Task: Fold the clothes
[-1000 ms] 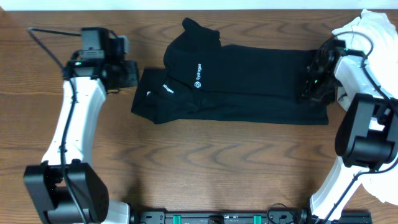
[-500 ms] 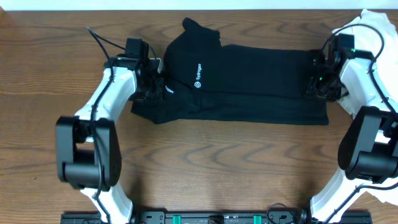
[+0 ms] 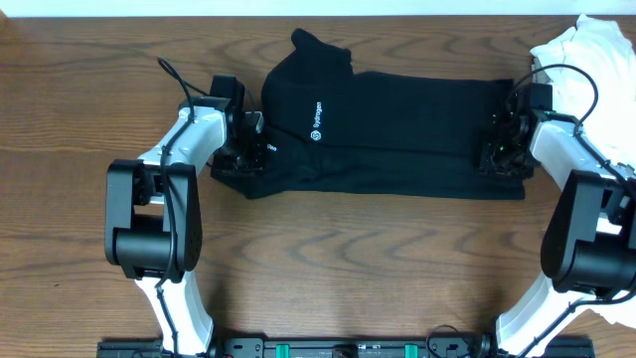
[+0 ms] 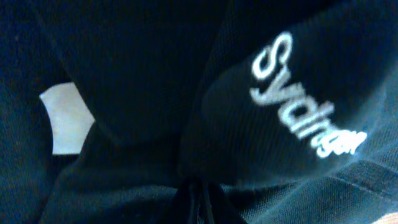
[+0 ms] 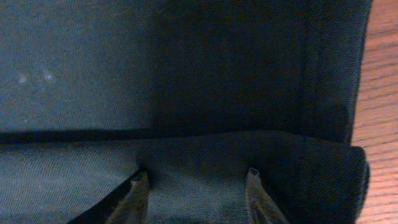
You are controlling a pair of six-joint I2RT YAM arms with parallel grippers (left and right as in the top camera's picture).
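A black shirt [image 3: 397, 129] with white lettering lies folded lengthwise across the wooden table. My left gripper [image 3: 248, 147] is at its left, collar end. In the left wrist view the fingers [image 4: 199, 200] are pressed together with dark fabric [image 4: 143, 74] bunched around them, next to a white label [image 4: 65, 118] and the lettering [image 4: 298, 106]. My right gripper [image 3: 499, 149] is on the shirt's right, hem end. In the right wrist view its fingers [image 5: 196, 175] are spread apart and rest on the folded cloth edge [image 5: 249, 143].
A pile of white clothes [image 3: 588, 48] lies at the back right corner, next to the right arm. Bare wooden table [image 3: 348, 259] stretches in front of the shirt. A strip of table [image 5: 385, 93] shows beyond the hem.
My left arm swung in from the far left onto the shirt's collar end. My right gripper shifted slightly along the hem end and settled lower.
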